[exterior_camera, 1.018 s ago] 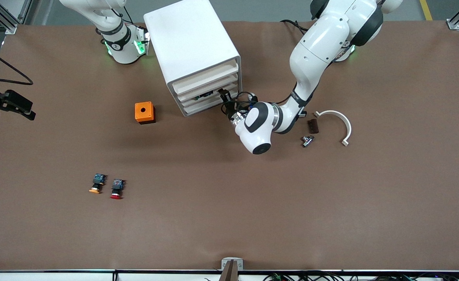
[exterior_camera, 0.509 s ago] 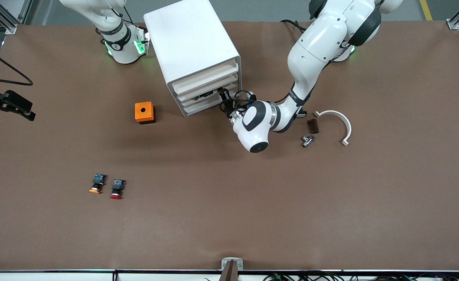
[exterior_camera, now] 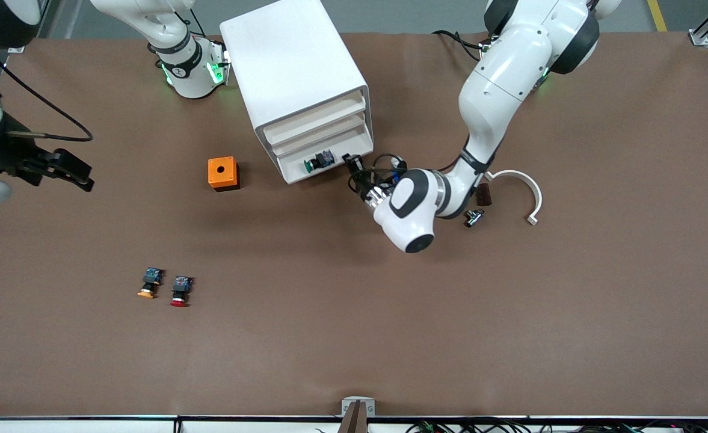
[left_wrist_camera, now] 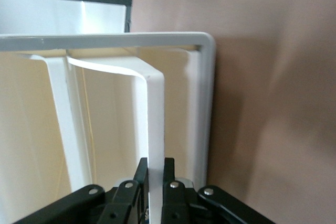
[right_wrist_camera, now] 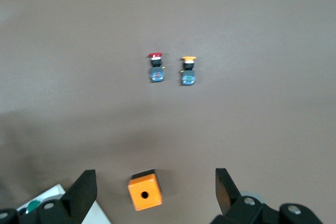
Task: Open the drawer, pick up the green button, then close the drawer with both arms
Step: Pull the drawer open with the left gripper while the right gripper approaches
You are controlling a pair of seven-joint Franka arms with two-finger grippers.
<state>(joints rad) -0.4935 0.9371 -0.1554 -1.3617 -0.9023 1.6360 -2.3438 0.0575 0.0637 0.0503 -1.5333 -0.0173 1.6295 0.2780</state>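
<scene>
Jaws on my left gripper (left_wrist_camera: 154, 182) are pinched tight on the thin white front lip of the drawer (exterior_camera: 335, 157), at the corner toward the left arm's end of the tabletop (exterior_camera: 354, 337); in the left wrist view I see the two black fingers (left_wrist_camera: 140, 174) clamping that lip from both sides. From the front view the drawer is the third from the top of the white three-drawer cabinet (exterior_camera: 293, 72), and it stands pulled out past the drawers above it. Inside it lies the green-capped button (exterior_camera: 317, 161), on its side with the green cap pointing toward the right arm's end of the tabletop. My right gripper (exterior_camera: 59, 171) hangs up in the air over the right arm's end of the tabletop, jaws spread wide with nothing between them, and that arm is moving in. Its wrist view looks down between the fingers at the orange box (right_wrist_camera: 145, 189) with a round hole in its top, and at the red-capped button (right_wrist_camera: 155, 69) and the yellow-orange-capped button (right_wrist_camera: 188, 72) lying just beside each other on the bare brown surface. Near the left arm's wrist I see a white curved bracket (exterior_camera: 525, 189), a small dark brown block (exterior_camera: 483, 193) and a small metal fitting (exterior_camera: 473, 218).
</scene>
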